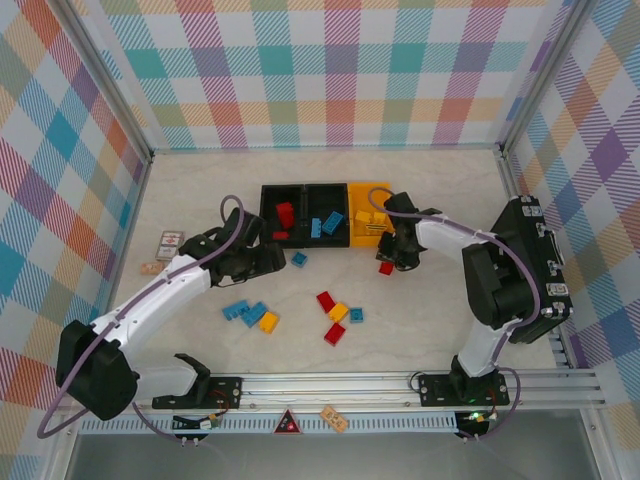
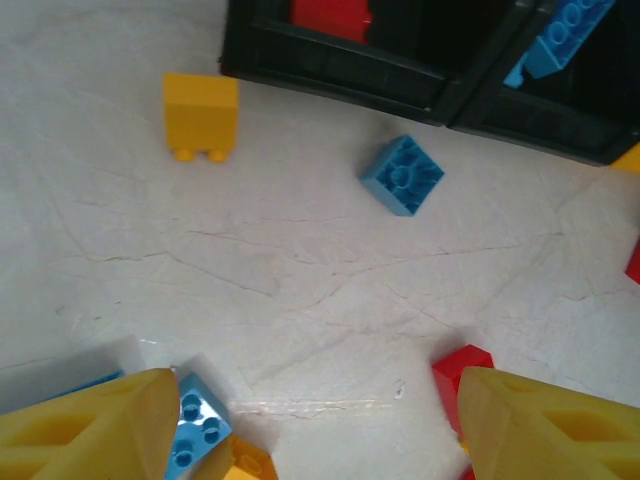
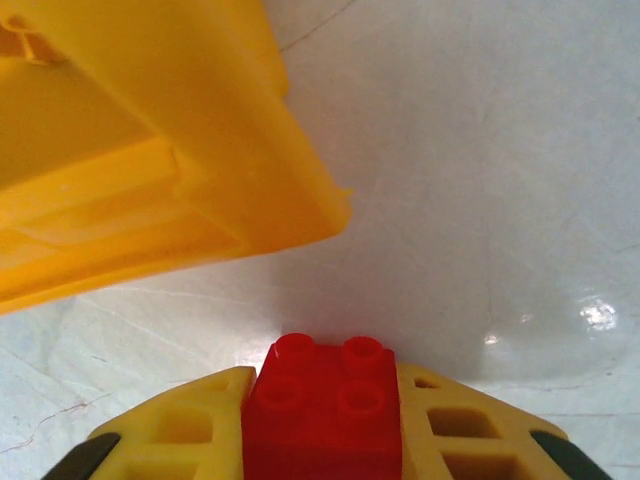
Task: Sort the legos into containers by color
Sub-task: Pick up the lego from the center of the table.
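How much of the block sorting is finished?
Some is. A red brick lies in the left black plastic bin, blue bricks in the middle black bin, yellow ones in the yellow bin. The right gripper pinches a small red studded brick beside the yellow bin. Roughly eight loose bricks wait on the table.
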Tool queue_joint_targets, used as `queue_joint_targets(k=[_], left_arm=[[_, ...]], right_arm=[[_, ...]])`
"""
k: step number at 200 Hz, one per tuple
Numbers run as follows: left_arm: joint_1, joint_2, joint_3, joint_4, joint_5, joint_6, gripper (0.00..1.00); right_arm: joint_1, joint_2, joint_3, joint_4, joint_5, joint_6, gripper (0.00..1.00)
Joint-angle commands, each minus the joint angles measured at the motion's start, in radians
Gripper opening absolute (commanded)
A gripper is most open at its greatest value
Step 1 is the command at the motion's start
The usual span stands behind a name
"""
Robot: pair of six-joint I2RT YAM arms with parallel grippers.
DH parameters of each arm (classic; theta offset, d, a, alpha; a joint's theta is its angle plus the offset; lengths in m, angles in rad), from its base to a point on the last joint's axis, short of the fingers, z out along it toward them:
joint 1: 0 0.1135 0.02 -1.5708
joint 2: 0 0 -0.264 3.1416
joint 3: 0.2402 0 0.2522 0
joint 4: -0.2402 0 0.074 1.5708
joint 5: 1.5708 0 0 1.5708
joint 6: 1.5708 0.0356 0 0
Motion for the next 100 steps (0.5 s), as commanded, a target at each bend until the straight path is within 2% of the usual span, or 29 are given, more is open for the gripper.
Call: queue_joint_targets(k=[1,51,100], left_arm=[[0.034,-0.034,-0.023,-0.042,-0.012,-0.026,0.73],[0.111,-0.108,-0.096,-0.026,0.031,-0.061,0.73],[0.183,-0.163,-0.162,-0.019,0.081,-0.091,0.72]], right_arm=[[0.026,-0.056,0.014,-0.043,-0.001,-0.014,0.21],[0.103,-0.120,0.110,-0.094,-0.035,-0.039,0.21],[0.192,-0.018,0.336,-0.119,-0.088,-0.079,0.22]])
